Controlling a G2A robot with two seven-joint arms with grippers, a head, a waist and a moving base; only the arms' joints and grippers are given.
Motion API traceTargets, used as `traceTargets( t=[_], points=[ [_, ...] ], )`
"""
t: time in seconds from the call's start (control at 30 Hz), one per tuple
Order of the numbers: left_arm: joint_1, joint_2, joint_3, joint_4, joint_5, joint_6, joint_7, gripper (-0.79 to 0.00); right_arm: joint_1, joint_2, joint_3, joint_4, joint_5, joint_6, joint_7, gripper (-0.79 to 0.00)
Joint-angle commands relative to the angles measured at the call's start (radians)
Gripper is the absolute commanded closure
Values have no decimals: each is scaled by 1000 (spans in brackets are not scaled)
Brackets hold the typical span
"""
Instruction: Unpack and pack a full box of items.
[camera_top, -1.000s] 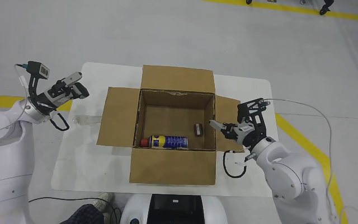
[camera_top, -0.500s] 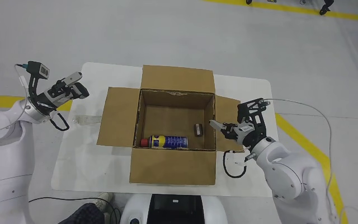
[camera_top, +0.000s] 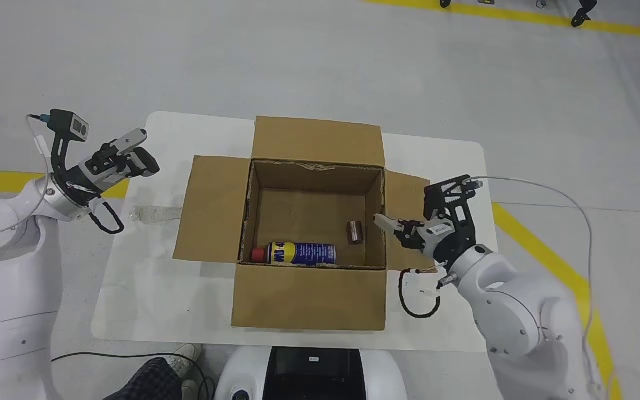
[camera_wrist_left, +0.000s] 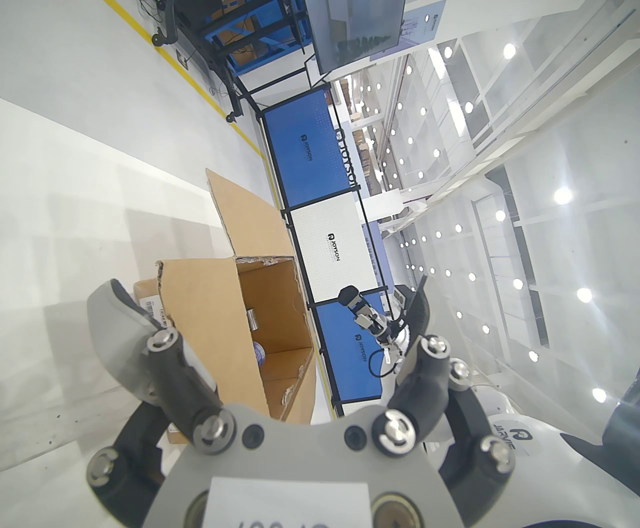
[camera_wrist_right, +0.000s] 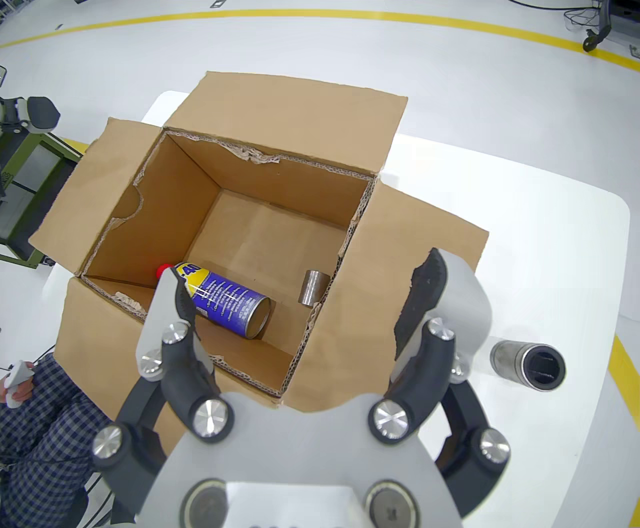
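**No movement logged; box open, two items inside**

Against the earlier frames I find nothing displaced: both arms and all items stand where they were.

The cardboard box (camera_top: 310, 295) sits at the middle of the white table (camera_top: 440, 160) with all four flaps folded outward. Inside, a blue and yellow spray can (camera_top: 300, 253) lies on its side along the wall nearest the robot, with its red cap toward the robot's left. A small metal cylinder (camera_top: 353, 231) rests on the box floor just beside the right wall, apart from the can.

The right gripper (camera_top: 392, 228) hangs over the right flap, just outside the box opening, and its jaws are spread wide with nothing between them. On the table beyond that flap, my right wrist view shows a larger metal sleeve (camera_wrist_right: 527, 358) with a dark bore, standing upright on its end.

The left gripper (camera_top: 148, 152) is held at the table's far left corner, well apart from the box, its jaws likewise wide and empty. A clear item (camera_top: 150, 213) that I cannot identify lies on the table near the left flap.
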Motion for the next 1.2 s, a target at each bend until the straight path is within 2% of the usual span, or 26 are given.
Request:
traceTargets(
  t=[0.0,0.27,0.63,1.17],
  points=[
    [0,0,0,0,0,0,0,-785,28,0,-17,19,2,-26,-3,-785],
    [0,0,0,0,0,0,0,-785,140,-6,-137,101,-9,-123,15,-785],
    [0,0,0,0,0,0,0,-785,260,-22,-295,203,-60,-179,11,-785],
    [0,0,0,0,0,0,0,-785,274,-25,-313,225,-63,-172,-2,-785]
  ],
)
